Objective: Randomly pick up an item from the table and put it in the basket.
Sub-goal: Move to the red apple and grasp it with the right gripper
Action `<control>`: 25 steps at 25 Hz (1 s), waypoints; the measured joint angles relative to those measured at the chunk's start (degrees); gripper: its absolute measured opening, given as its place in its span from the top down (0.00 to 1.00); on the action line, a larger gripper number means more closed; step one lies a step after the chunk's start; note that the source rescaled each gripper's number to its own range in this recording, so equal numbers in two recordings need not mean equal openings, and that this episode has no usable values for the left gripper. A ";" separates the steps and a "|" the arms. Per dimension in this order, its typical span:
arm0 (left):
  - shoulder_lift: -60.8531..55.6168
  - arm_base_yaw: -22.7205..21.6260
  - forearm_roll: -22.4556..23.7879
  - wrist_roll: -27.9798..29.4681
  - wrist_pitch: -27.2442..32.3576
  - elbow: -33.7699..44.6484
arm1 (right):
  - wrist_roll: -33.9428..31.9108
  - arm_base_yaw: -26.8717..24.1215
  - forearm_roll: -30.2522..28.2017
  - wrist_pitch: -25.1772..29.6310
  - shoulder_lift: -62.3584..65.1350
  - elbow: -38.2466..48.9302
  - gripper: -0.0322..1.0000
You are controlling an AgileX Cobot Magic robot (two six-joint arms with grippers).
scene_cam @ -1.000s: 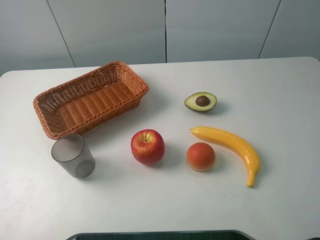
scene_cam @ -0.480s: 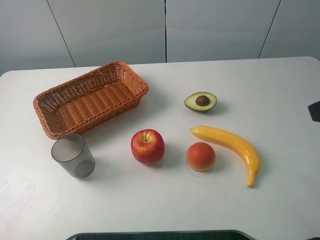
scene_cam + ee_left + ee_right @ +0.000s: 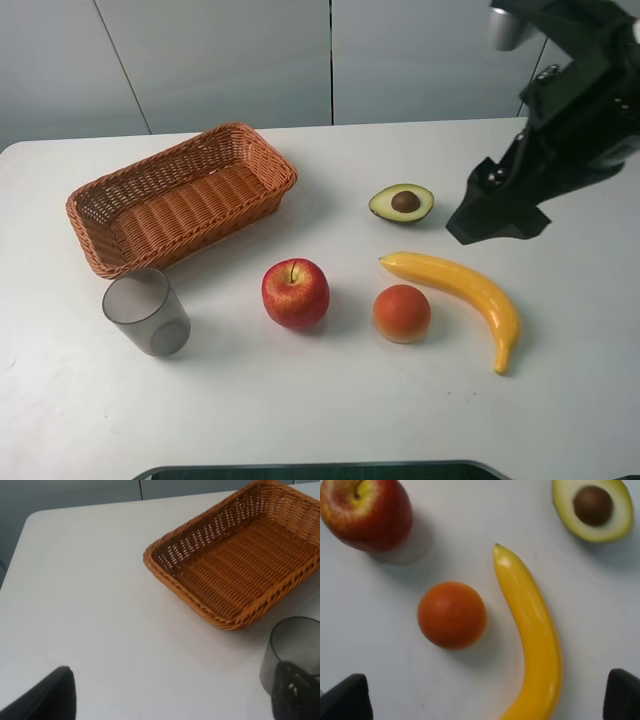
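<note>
The red apple with yellow streaks sits on the white table near the middle; it also shows in the right wrist view. The orange-brown wicker basket stands empty at the back left and also shows in the left wrist view. My right gripper hangs above the table right of the avocado half, well right of the apple. In the right wrist view the right gripper is open and empty. My left gripper is open and empty, short of the basket. It is out of the exterior view.
A grey translucent cup stands in front of the basket, left of the apple. An orange-red peach-like fruit lies right of the apple. A yellow banana and an avocado half lie further right.
My right arm has come into the exterior view from the right edge and now hangs above the table beside the avocado half. The fruits, cup and basket have not moved.
</note>
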State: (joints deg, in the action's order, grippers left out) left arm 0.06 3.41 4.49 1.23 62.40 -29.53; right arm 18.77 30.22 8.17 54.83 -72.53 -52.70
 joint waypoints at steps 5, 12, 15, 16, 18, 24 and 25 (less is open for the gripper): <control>0.00 0.00 0.00 0.00 0.00 0.00 | 5.13 4.62 0.23 -0.34 -10.36 -6.18 0.01; 0.00 0.00 0.00 0.00 0.00 0.00 | 11.50 10.33 1.66 -3.63 -21.23 -11.72 0.01; 0.00 0.00 0.00 0.00 0.00 0.00 | 13.73 13.35 2.44 -4.49 -24.24 -13.15 0.01; 0.00 0.00 0.00 0.00 0.00 0.00 | 14.01 14.38 2.93 -4.64 -25.29 -13.52 0.01; 0.00 0.00 0.00 0.00 0.00 0.00 | 14.42 15.94 3.33 -4.83 -27.30 -15.04 0.01; 0.00 0.00 0.00 0.00 0.00 0.00 | 12.96 19.48 4.36 -4.83 -33.15 -19.78 0.01; 0.00 0.00 0.00 0.00 0.00 0.00 | 12.05 19.78 4.36 -4.83 -33.83 -20.52 0.01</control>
State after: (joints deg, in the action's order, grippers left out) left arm 0.06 3.41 4.49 1.23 62.40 -29.53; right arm 30.82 50.00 12.54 50.00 -106.36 -73.22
